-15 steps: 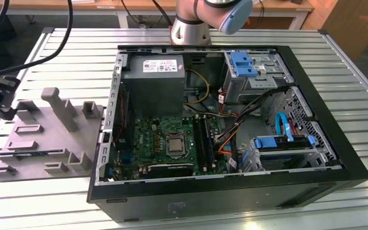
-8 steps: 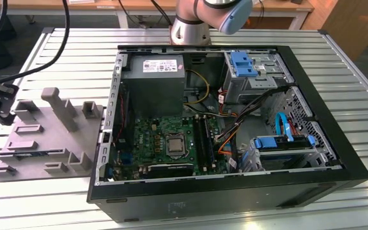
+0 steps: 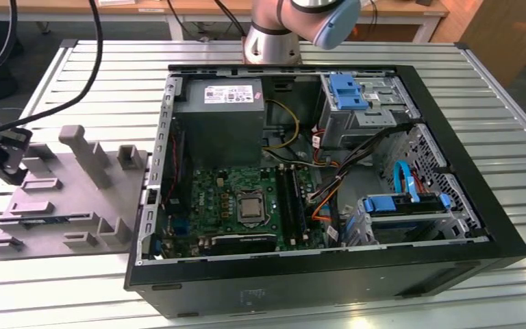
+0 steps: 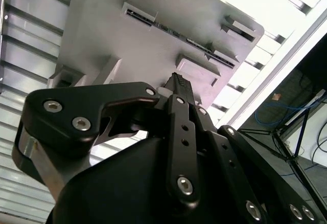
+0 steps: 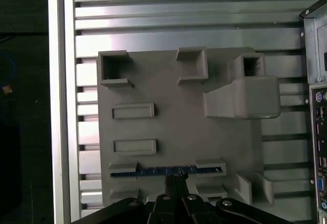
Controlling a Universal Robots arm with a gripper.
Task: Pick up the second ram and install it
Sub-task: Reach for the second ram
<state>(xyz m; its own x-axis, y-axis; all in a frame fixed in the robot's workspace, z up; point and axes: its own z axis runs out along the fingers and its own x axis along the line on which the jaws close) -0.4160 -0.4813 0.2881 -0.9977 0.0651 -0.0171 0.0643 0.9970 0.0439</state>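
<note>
A ram stick (image 5: 153,172) with a blue edge stands on its edge in a slot of the grey holder block (image 5: 173,111). In the exterior view the same ram (image 3: 53,219) lies near the holder's (image 3: 71,199) front. My gripper (image 5: 176,179) hovers just above the stick's middle, apart from it, fingers pressed together and holding nothing. In the second wrist view the gripper (image 4: 178,78) points down at the slot with the ram (image 4: 173,32). The exterior view places the gripper (image 3: 9,175) at its far left. The motherboard's memory slots (image 3: 289,197) sit inside the open computer case (image 3: 153,205).
The holder has raised posts and pockets (image 5: 245,96) around the ram slot. The case wall (image 5: 314,81) stands close beside the holder. Cables (image 3: 62,82) hang over the slatted metal table (image 3: 62,288). The arm's base (image 3: 272,41) is behind the case.
</note>
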